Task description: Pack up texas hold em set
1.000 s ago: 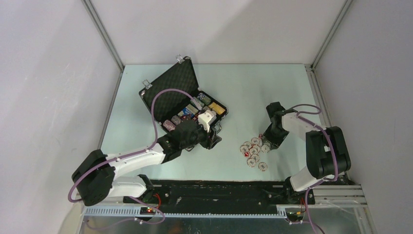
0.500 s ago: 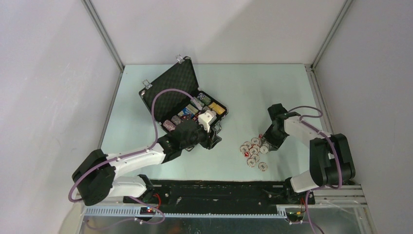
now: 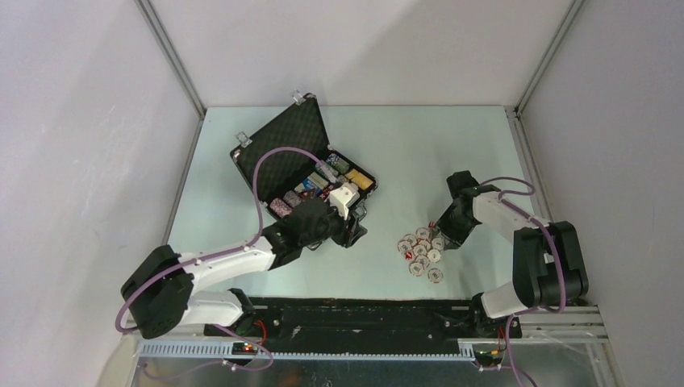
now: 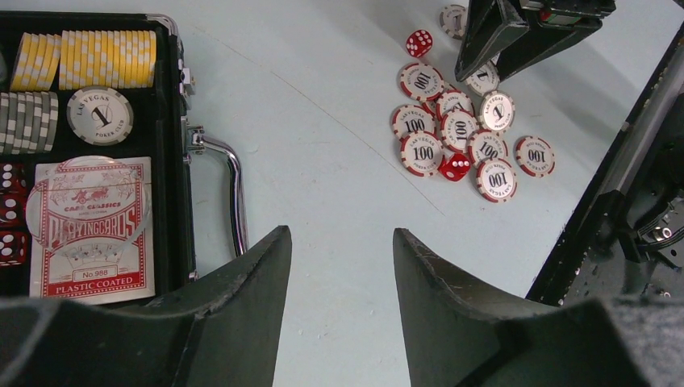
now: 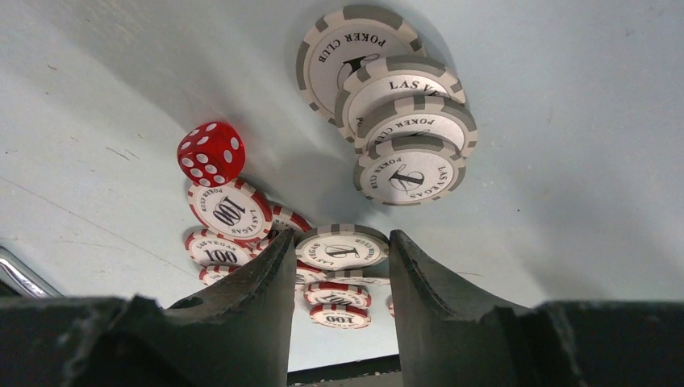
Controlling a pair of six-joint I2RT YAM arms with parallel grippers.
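Texas hold em set first, on the top camera: its black case [image 3: 282, 153] lies open with the lid propped up on the far side, and chips and cards sit in the tray. My left gripper [image 3: 353, 230] hangs just beside the case's near right corner. The loose chips [image 3: 419, 254] lie on the table well to the right of the case, with my right gripper [image 3: 442, 235] at their far edge. On the left wrist feed, the left fingers stand moderately apart with only bare table between them. The silver handle [image 4: 234, 193] on the case's wall sits just left of that gap. Inside the case I make out a row of yellow chips [image 4: 105, 58], a card deck [image 4: 90, 230] and red dice [image 4: 10, 210] at the frame edge. On the right wrist feed, the right fingers are set fairly narrow, straddling a grey chip [image 5: 340, 251] that fills the gap from side to side. I cannot tell whether the pads actually pinch it. A red die [image 5: 211, 153] lies just beyond the red 100 chips [image 5: 230, 210], clear of both fingers, and four more grey chips overlap in a row [image 5: 403, 121] past the fingertips.
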